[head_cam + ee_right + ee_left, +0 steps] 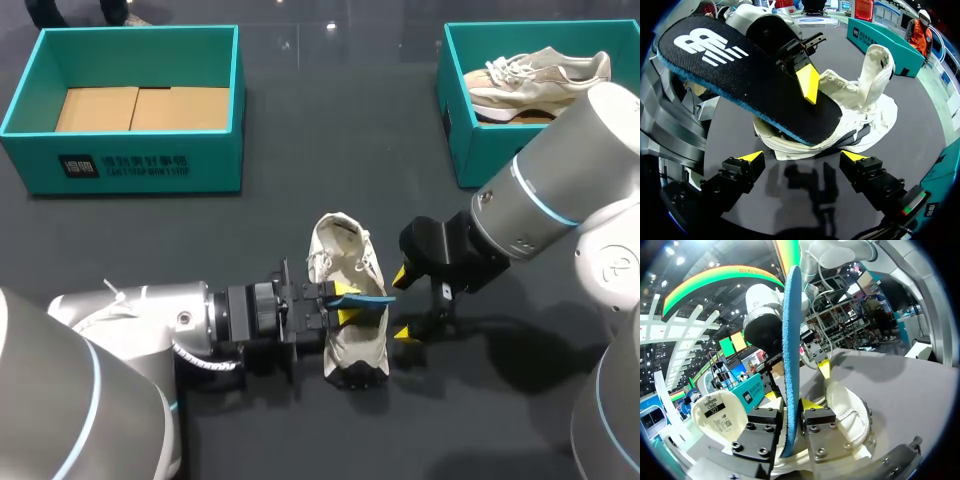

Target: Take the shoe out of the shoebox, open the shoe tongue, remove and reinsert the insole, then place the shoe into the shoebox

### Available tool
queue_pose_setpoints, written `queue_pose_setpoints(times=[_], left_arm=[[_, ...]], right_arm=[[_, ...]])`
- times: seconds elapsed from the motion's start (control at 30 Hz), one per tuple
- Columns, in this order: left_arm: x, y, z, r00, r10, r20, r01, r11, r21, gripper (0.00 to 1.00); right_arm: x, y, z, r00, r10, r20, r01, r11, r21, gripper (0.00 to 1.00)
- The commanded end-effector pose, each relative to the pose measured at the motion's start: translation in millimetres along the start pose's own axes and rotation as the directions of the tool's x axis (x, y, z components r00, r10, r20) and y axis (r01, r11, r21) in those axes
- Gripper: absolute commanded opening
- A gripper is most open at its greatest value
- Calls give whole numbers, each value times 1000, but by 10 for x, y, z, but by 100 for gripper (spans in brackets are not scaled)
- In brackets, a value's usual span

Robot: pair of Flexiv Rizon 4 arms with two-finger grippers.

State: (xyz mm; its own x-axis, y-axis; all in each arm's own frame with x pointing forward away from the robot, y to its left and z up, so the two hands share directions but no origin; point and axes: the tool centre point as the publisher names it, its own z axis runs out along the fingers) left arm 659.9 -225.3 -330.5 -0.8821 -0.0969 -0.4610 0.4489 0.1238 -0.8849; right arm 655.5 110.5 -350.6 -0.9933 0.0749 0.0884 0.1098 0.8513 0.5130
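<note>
The white shoe (352,345) lies on the table (300,200), heel toward the near edge, tongue pulled up. Its insole (365,298), black on top and blue beneath, is out, gripped on edge above the shoe by the left pincer (343,305).

the insole (362,298) hanging over the shoe (340,250) blocks the way in from above, while bare table (300,205) beyond lies open.

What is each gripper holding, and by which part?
The left gripper pinches the insole near its end by the shoe. The right gripper holds nothing.
</note>
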Motion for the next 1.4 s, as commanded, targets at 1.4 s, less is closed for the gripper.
queue_pose_setpoints(times=[1.4], left_arm=[[25, -41, 32, 992, 106, -69, -108, 994, -26, 0]], right_arm=[[13, 2, 15, 1000, 1, 4, -1, 1000, 1, 100]])
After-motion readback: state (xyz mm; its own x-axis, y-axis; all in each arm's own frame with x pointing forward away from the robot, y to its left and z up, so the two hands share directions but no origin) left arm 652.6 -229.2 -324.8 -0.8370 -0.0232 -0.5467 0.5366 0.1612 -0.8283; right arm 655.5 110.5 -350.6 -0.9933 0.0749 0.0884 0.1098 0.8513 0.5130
